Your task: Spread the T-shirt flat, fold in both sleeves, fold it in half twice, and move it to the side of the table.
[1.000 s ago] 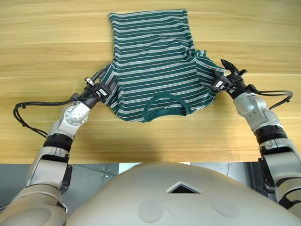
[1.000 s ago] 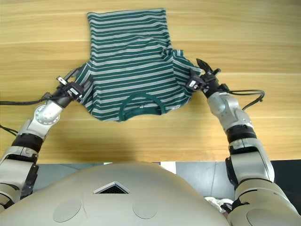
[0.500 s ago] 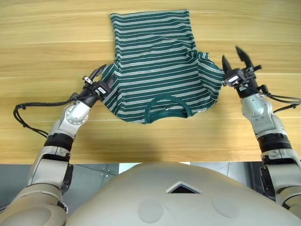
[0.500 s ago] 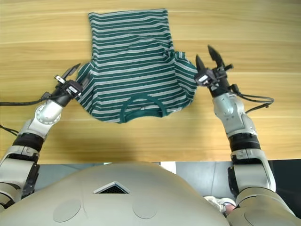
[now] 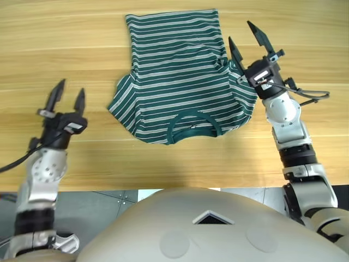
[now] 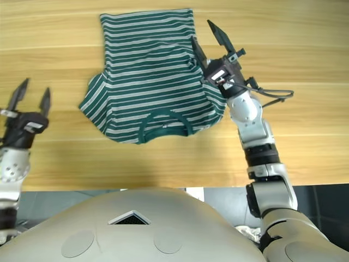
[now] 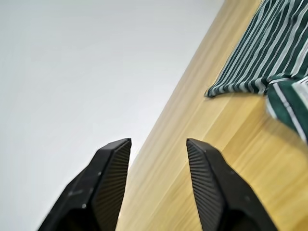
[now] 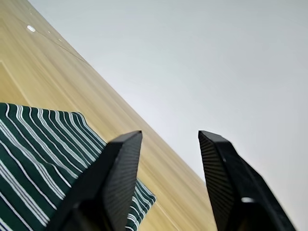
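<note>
While the T-shirt (image 5: 174, 82) lies near the middle of the table (image 5: 65, 33), collar (image 5: 193, 123) toward the robot and hem on the far side, it looks spread enough that folding in the sleeves is probably the step in hand. The left sleeve (image 5: 119, 101) lies flat and fanned out; the right sleeve (image 5: 242, 90) is rumpled. Each should be pinched at its outer edge and carried over the chest without dragging the body askew. The right gripper (image 5: 240, 31) hangs above the right shoulder of the shirt, jaws spread and holding nothing, fingers pointing away. The left gripper (image 5: 71, 86) is well apart from the shirt over bare wood, likewise spread and unloaded.
</note>
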You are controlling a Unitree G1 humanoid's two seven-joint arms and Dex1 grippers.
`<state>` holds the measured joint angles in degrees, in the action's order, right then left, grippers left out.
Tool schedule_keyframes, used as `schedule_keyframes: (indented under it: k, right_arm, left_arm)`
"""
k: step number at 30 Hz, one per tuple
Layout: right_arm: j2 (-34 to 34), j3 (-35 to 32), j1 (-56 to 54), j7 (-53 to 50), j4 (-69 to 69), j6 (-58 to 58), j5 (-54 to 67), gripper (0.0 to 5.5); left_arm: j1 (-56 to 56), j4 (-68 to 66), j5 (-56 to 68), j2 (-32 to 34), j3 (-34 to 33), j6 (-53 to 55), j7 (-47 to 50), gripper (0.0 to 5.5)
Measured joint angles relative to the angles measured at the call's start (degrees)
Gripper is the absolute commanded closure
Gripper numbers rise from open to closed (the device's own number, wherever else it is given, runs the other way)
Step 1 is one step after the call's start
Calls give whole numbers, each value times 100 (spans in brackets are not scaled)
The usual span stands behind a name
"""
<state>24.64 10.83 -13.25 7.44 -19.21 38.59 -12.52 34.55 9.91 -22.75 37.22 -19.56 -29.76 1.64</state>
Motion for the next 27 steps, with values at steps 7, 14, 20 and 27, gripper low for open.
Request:
schedule_keyframes:
  k: [7,14,20,27]
  right_arm:
    - [-223,198,-385,161,-390,248,-214,334]
    - [-228,227,-386,245,-406,320,-279,334]
    - [-195,191,-277,235,-398,329,-442,334]
    - [-216,167,-250,123,-420,328,-494,334]
  left_arm:
    - [599,569,-804,427,1505,66,-1957,339]
    - [-150,58,-1136,727,1772,195,-2188,339]
    - [-722,-462,-1594,750,1908,403,-1696,339]
    - [-1417,-1158,-1813,742,2205,543,-1195,339]
